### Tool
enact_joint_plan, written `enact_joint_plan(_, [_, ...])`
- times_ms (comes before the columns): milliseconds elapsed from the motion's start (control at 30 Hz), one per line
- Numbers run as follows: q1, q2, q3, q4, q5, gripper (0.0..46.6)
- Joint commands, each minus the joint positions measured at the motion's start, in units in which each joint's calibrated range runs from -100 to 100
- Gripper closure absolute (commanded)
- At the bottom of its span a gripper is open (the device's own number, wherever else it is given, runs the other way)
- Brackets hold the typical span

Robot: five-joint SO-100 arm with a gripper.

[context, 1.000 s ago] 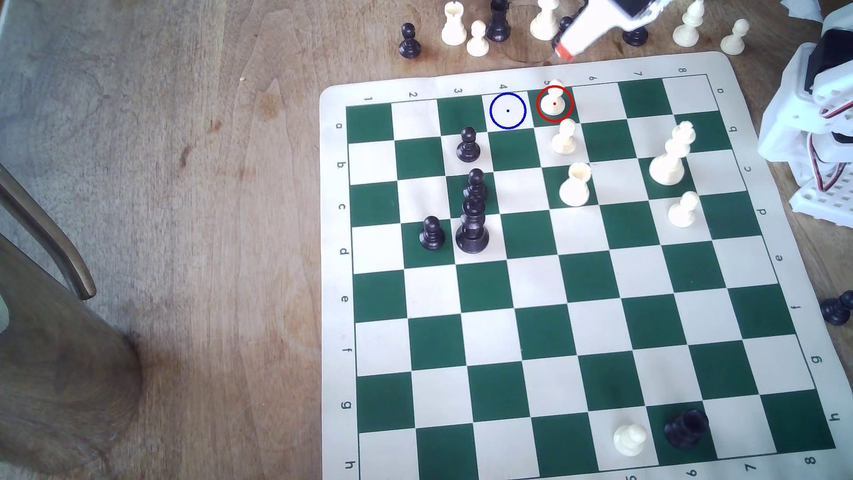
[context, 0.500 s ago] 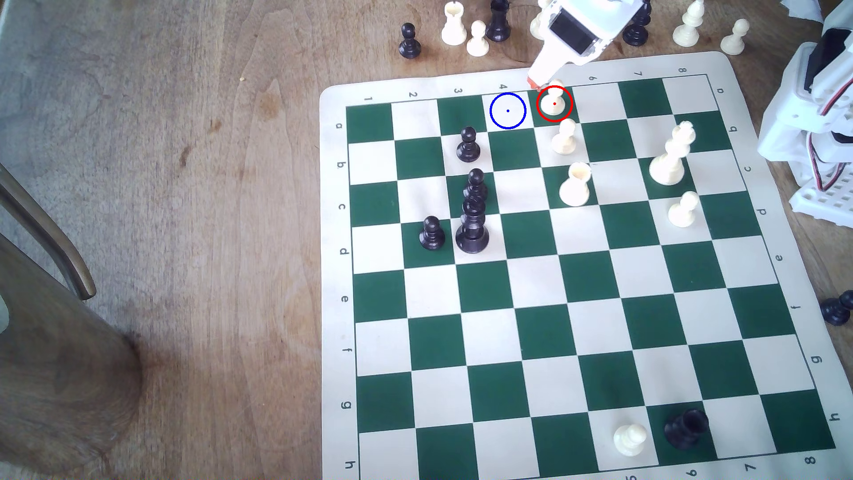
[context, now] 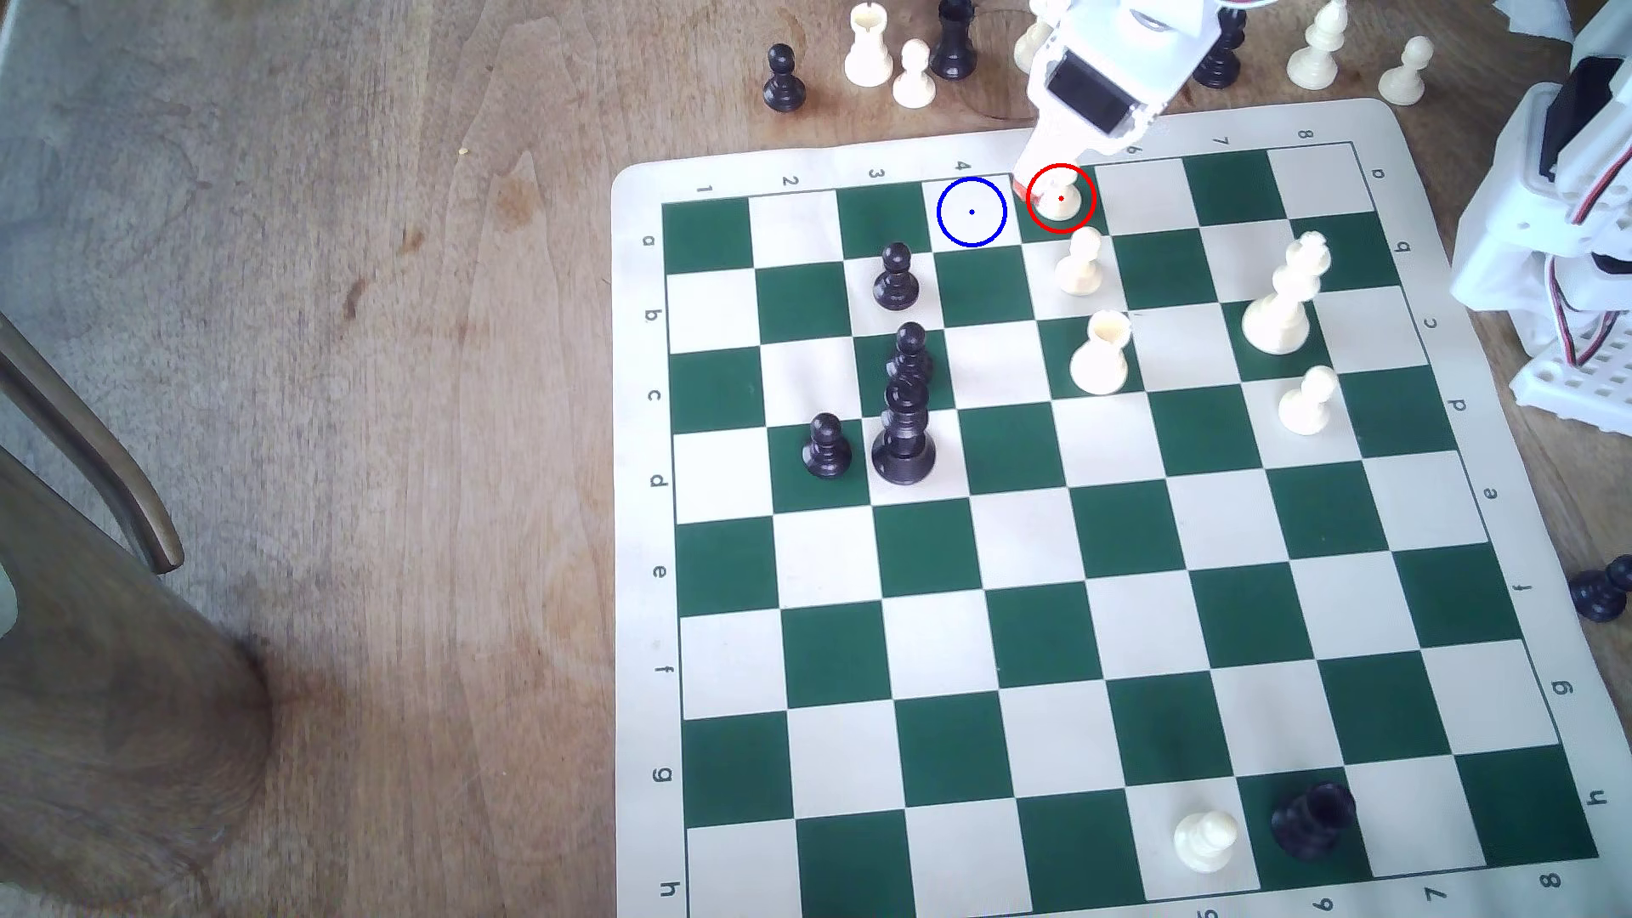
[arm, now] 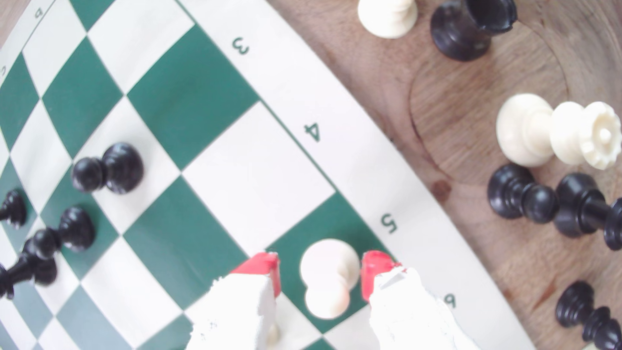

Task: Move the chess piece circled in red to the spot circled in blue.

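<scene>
So the gripper [arm: 319,266] is down over the cream pawn [arm: 328,279] with the jaws spread wider than the piece and nothing in them yet; in the wrist view there's a clear gap of green square only on the left of the pawn, and the right red fingertip is right up against its edge. The pawn sits right between the jaws, on the green square by the "5" label at the edge of the chessboard [context: 1148,547], inside the red ring in the exterior view. The target, the blue-ringed cream square [context: 971,212], is the very next square, just outside the jaw nearer the "4". My guess on handling: it's a small hard plastic piece, so light, stiff and pretty slick, not fragile at all. The rounded head would probably squirt out of a pinch, and the flared base is too low to get at, so the narrow neck just under the head looks like the place to close on; the head then acts as a stop if it slips. It shouldn't need much squeeze. Watch-outs: another cream pawn [context: 1079,262] stands one square behind the jaws' target, and off the board edge past the jaws there's a cluster of captured pieces [arm: 552,202], so a short lift and sideways hop looks safest.
</scene>
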Motion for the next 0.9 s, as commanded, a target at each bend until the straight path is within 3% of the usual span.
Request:
enact_joint_plan(0, [-0.7, -0.7, -1.0, 0.7, -0.1, 34.3])
enact_joint_plan(867, [-1.5, 1.7, 0.7, -1.6, 0.2, 37.4])
